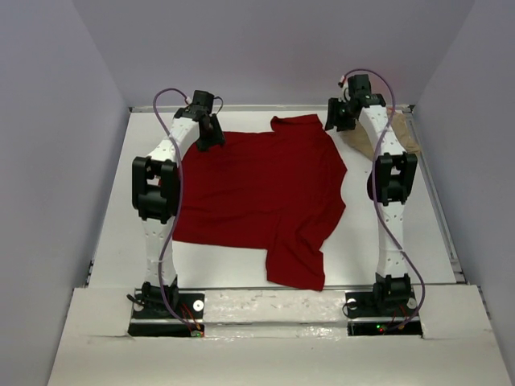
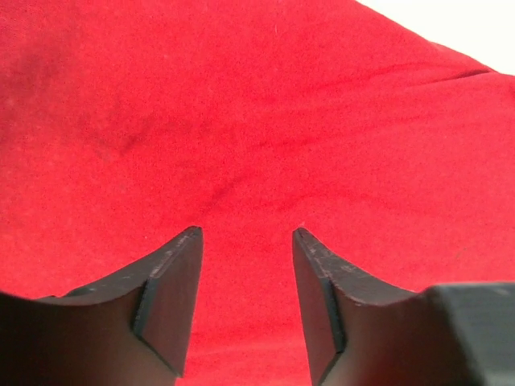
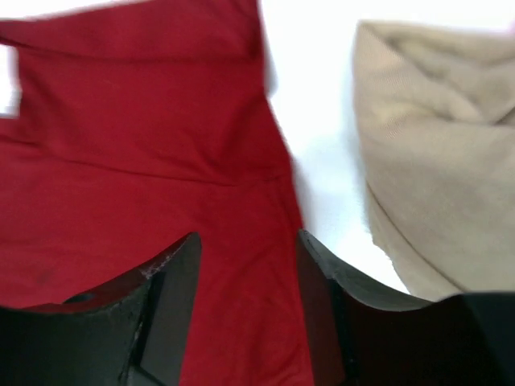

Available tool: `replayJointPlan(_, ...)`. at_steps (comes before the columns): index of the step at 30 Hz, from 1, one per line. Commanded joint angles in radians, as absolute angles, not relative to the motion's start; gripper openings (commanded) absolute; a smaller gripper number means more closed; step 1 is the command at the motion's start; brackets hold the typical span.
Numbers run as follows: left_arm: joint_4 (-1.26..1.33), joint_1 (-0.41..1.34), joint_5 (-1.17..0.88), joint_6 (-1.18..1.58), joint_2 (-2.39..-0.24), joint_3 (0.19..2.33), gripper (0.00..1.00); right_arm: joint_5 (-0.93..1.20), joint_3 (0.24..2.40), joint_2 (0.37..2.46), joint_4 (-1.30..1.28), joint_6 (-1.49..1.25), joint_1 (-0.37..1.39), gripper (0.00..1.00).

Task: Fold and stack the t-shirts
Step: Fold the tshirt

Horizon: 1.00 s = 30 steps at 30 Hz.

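Observation:
A large dark red t-shirt (image 1: 261,197) lies spread on the white table, one part hanging toward the near edge. It fills the left wrist view (image 2: 257,121) and the left of the right wrist view (image 3: 145,145). My left gripper (image 1: 211,138) is open just above the shirt's far left corner; its jaws (image 2: 248,241) stand apart over red cloth. My right gripper (image 1: 338,119) is open over the shirt's far right edge (image 3: 248,241). A tan t-shirt (image 1: 402,133) lies bunched at the far right, also in the right wrist view (image 3: 434,153). No orange fabric shows.
The white table (image 1: 105,241) has raised walls at the back and sides. A strip of bare table (image 3: 322,161) separates the red shirt from the tan one. The arm bases (image 1: 169,310) stand at the near edge.

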<state>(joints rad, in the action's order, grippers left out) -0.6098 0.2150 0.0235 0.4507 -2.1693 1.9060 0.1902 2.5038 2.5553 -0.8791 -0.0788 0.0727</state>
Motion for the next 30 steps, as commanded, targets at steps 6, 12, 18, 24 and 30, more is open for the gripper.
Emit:
replayJointPlan(6,-0.633,0.227,0.063,0.443,-2.132,2.006,0.61,0.386,2.434,2.437,-0.802,-0.084,0.104,0.58)
replayJointPlan(12,-0.702,0.221,0.081,0.442,-2.203,2.109,0.63,0.405,2.356,2.439,-0.827,-0.061,0.104,0.49)
replayJointPlan(18,-0.741,0.172,0.049,0.469,-2.296,2.219,0.65,0.397,2.304,2.401,-0.804,-0.071,0.104,0.5)
replayJointPlan(24,-0.758,0.129,0.051,0.46,-2.349,2.299,0.66,0.367,2.318,2.416,-0.805,-0.072,0.104,0.51)
replayJointPlan(30,-0.756,0.081,0.041,0.465,-2.356,2.298,0.66,0.385,2.339,2.456,-0.811,-0.087,0.104,0.52)
